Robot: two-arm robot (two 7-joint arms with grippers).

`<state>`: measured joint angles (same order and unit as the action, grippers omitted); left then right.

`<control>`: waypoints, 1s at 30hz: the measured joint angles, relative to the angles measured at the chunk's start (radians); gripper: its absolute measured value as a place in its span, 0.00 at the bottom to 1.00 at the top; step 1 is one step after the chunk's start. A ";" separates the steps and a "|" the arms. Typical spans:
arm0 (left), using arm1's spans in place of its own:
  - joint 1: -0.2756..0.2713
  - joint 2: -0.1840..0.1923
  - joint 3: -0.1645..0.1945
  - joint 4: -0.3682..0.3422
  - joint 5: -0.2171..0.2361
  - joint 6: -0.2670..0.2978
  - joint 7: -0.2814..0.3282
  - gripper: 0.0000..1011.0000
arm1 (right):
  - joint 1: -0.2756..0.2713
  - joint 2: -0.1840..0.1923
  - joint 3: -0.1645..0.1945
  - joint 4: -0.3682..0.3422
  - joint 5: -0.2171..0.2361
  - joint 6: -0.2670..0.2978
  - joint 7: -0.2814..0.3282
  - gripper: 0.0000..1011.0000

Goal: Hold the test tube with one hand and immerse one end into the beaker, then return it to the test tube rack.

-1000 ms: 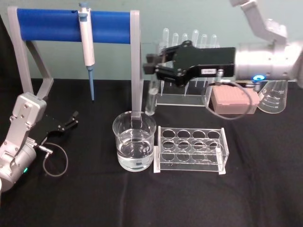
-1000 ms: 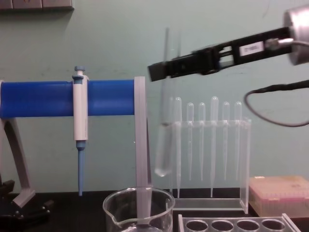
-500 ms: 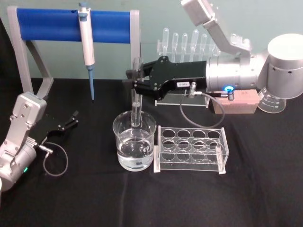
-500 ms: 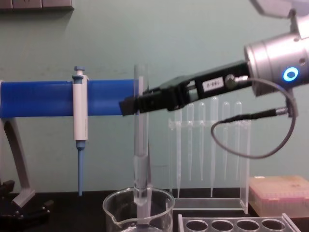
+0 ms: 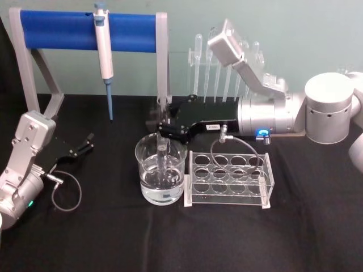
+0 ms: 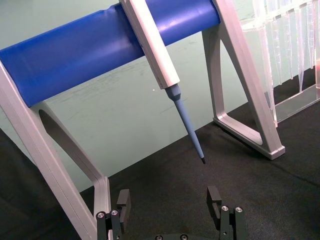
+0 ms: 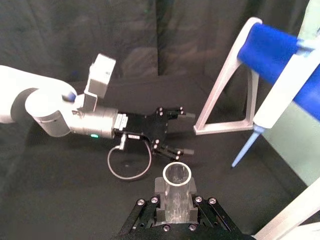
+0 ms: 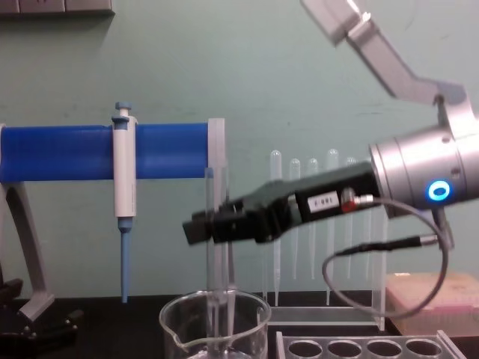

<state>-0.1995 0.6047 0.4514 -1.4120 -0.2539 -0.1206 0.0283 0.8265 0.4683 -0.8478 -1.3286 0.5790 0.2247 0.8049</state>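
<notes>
My right gripper (image 5: 162,123) is shut on the test tube (image 8: 213,196), a long clear glass tube held upright. The tube's lower part stands inside the beaker (image 5: 140,153), a wide clear glass with water in it, and reaches down to about the water's surface. From the side, the gripper (image 8: 198,228) grips the tube a little above the beaker's rim (image 8: 174,329). The right wrist view looks down at a slant on the tube's open rim (image 7: 177,175). My left gripper (image 5: 85,145) rests open and empty at the table's left, with its fingers (image 6: 122,205) spread.
A clear test tube rack (image 5: 229,178) sits right beside the beaker. Behind stand a blue-barred frame (image 5: 62,29) with a white-and-blue pipettor (image 5: 103,48) and a rack of thin pipettes (image 5: 198,62). A pink box (image 8: 441,299) is at the back right.
My right gripper carried the tube leftward over the beaker and then down. The tube's lower end went from hanging above and behind the beaker to standing inside it. The left arm stayed still.
</notes>
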 joint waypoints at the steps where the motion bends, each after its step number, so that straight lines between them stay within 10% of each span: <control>1: 0.000 0.000 0.000 0.000 0.000 0.000 0.000 0.99 | -0.003 -0.001 -0.001 0.004 -0.002 -0.003 0.001 0.24; 30: 0.000 0.000 0.000 0.000 0.000 0.000 0.000 0.99 | -0.071 -0.032 0.019 0.042 -0.099 -0.040 -0.009 0.24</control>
<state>-0.1995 0.6047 0.4514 -1.4120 -0.2539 -0.1206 0.0283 0.7551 0.4359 -0.8291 -1.2867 0.4799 0.1848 0.7955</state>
